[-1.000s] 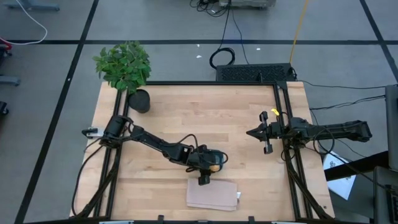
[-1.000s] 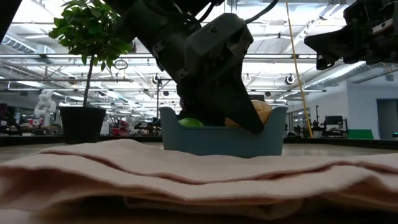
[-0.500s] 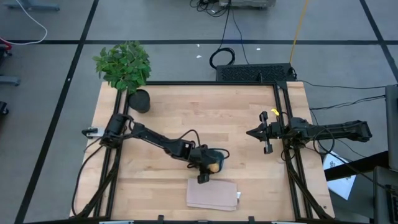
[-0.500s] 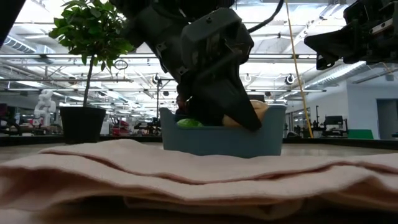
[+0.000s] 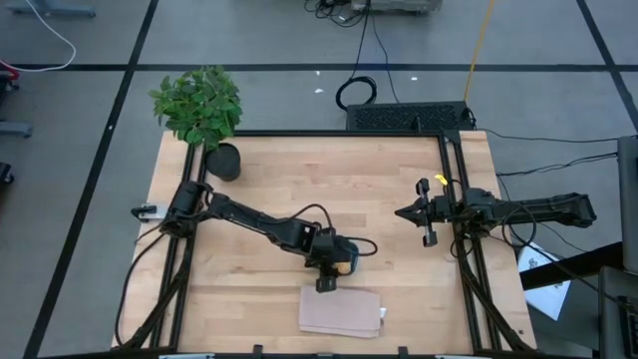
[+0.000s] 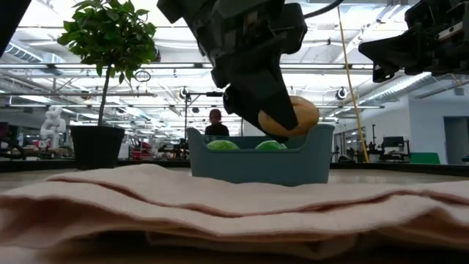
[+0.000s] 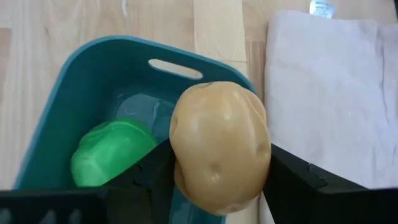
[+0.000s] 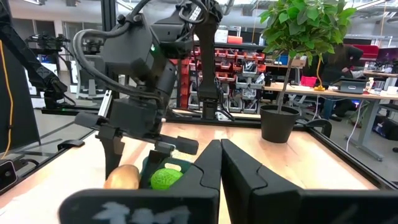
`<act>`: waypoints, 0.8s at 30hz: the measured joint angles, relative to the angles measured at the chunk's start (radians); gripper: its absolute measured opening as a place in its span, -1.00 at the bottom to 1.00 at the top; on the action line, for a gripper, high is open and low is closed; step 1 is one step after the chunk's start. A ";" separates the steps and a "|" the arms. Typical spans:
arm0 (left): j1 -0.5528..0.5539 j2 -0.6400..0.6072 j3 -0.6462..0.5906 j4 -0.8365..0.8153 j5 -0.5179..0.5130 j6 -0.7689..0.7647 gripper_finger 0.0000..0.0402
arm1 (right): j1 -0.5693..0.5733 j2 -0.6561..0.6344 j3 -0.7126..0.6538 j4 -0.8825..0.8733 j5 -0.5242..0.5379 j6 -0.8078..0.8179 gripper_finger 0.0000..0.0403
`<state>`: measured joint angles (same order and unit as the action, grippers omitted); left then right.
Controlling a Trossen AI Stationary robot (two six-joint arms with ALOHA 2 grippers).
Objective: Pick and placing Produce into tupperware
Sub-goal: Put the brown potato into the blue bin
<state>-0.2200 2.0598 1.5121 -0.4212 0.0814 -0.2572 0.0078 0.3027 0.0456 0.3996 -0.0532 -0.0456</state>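
Observation:
The teal tupperware (image 6: pixel 256 165) stands on the wooden table just beyond the beige cloth. Two green pieces of produce (image 6: pixel 222 145) (image 6: pixel 270 145) lie inside it; the left wrist view shows one of them (image 7: pixel 112 152). My left gripper (image 7: pixel 219 182) hangs over the tupperware (image 5: pixel 351 255), shut on the orange-tan piece (image 6: pixel 291 116). My right gripper (image 5: pixel 407 212) waits shut above the table's right side, with nothing in it. My left gripper pinches the orange-tan piece by two opposite sides (image 7: pixel 180 168) between its two fingers (image 7: pixel 287 177). The fingers slant down from the table's left. The piece is lifted above the two green pieces, over the tupperware's right part, its underside about level with the rim.
The folded beige cloth (image 5: pixel 341 311) lies at the table's near edge, right in front of the tupperware. A potted plant (image 5: pixel 199 105) stands at the far left corner. Bare wood stretches across the table's middle and far side.
My left gripper has gone up and tipped, keeping its hold. The orange-tan piece has come up with it from down among the green pieces inside the tupperware to about rim height. Both green pieces now show in the low view.

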 joint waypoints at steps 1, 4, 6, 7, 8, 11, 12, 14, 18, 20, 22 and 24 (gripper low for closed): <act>0.002 0.000 0.004 -0.010 0.000 0.008 -0.04 | 0.000 0.000 0.000 0.000 0.000 0.000 -1.00; 0.009 0.000 0.004 -0.028 0.002 0.020 -0.12 | 0.000 0.000 0.000 0.000 0.000 0.000 -1.00; 0.014 0.000 0.004 -0.040 0.010 0.020 -0.13 | 0.000 0.000 0.000 0.000 0.000 -0.001 -1.00; 0.018 0.000 0.004 -0.043 0.017 0.020 -0.13 | 0.000 0.000 0.000 0.000 0.000 -0.004 -1.00; 0.020 0.000 0.004 -0.044 0.025 0.019 -0.12 | 0.000 0.000 0.000 0.001 0.000 -0.006 -1.00; 0.024 0.000 0.004 -0.050 0.043 0.015 -0.06 | 0.000 0.000 0.000 0.008 0.000 -0.010 -1.00; 0.024 0.000 0.004 -0.049 0.049 0.015 -0.05 | 0.000 0.000 0.000 0.009 0.000 -0.010 -1.00; 0.023 0.000 0.004 -0.049 0.050 0.015 -0.04 | 0.000 0.000 0.000 0.014 0.000 -0.011 -1.00; 0.023 0.000 0.004 -0.046 0.050 0.021 -0.03 | 0.000 0.000 0.000 0.014 0.000 -0.011 -1.00; 0.022 0.000 0.004 -0.036 0.044 0.030 -0.03 | 0.000 0.000 0.000 0.014 0.000 -0.011 -1.00; 0.017 0.000 0.004 -0.031 0.023 0.046 -0.03 | 0.000 0.000 0.000 0.014 0.000 -0.011 -1.00; 0.015 0.000 0.004 -0.021 0.013 0.054 -0.03 | 0.000 0.000 0.000 0.014 0.000 -0.012 -1.00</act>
<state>-0.2053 2.0594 1.5166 -0.4423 0.0949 -0.2035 0.0082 0.3027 0.0456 0.4133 -0.0533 -0.0572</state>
